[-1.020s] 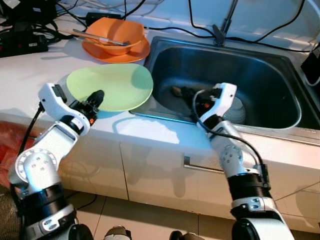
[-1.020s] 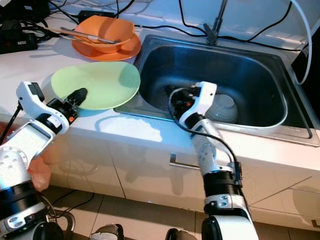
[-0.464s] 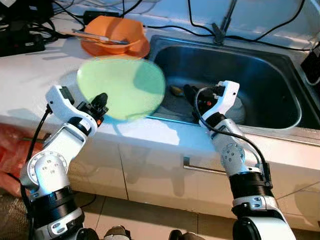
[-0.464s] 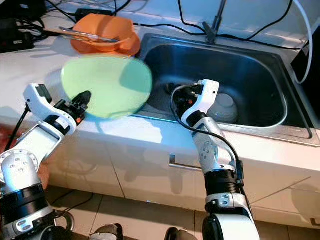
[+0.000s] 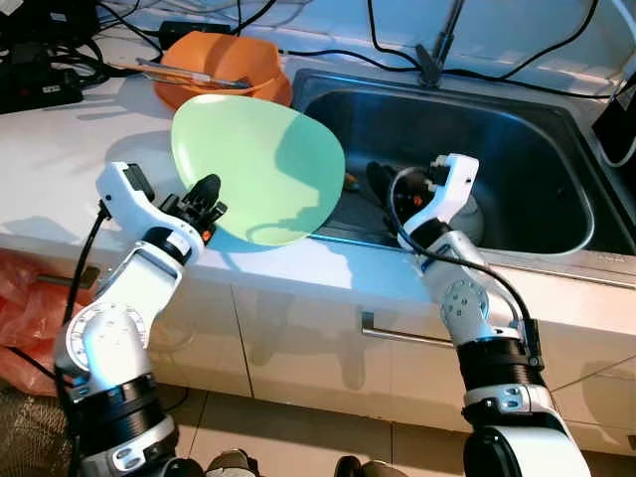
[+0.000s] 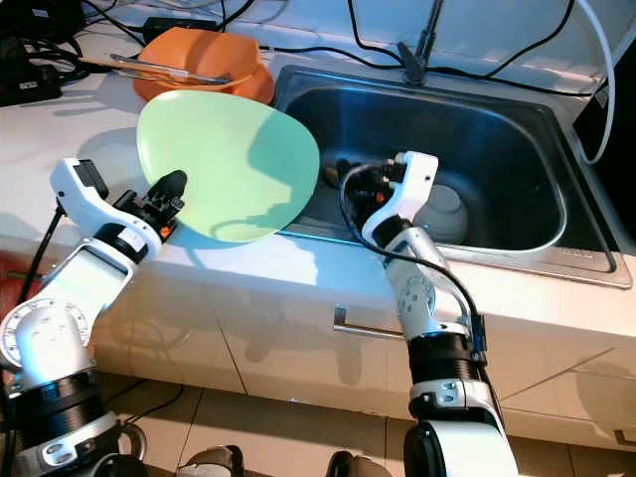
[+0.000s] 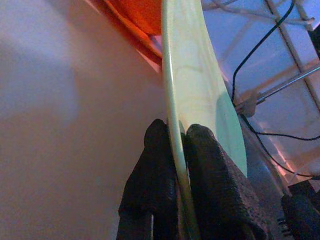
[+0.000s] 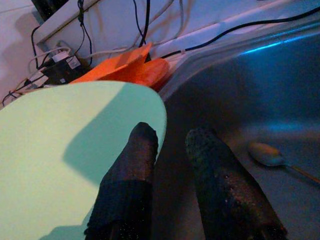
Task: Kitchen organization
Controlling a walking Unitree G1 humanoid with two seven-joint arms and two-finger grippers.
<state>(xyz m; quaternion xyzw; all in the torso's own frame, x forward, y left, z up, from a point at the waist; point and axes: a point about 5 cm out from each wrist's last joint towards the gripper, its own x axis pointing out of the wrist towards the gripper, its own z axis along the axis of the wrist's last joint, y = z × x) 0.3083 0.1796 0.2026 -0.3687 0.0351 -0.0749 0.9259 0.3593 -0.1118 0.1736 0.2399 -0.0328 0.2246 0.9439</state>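
Note:
A light green plate (image 5: pixel 260 167) hangs tilted above the counter edge, reaching over the left rim of the steel sink (image 5: pixel 517 139). My left gripper (image 5: pixel 207 195) is shut on the plate's near rim; the left wrist view has the rim (image 7: pixel 192 75) pinched between both fingers (image 7: pixel 155 160). My right gripper (image 5: pixel 378 184) is above the sink and points left toward the plate's right edge. It stands open with nothing between its fingers (image 8: pixel 132 165). A white bowl (image 6: pixel 442 209) lies upside down on the sink floor behind it, and a spoon (image 8: pixel 267 154) lies nearby.
An orange bowl on an orange plate (image 5: pixel 214 65) with utensils (image 5: pixel 189 72) across it stands at the back left. Black cables and a power strip (image 5: pixel 40 84) line the back of the counter. The faucet (image 5: pixel 442 40) rises behind the sink. A red bag (image 5: pixel 25 308) lies on the floor.
My left gripper has lifted the green plate off the counter, tilted it up and carried it right, over the sink's rim. The right gripper has stayed above the sink.

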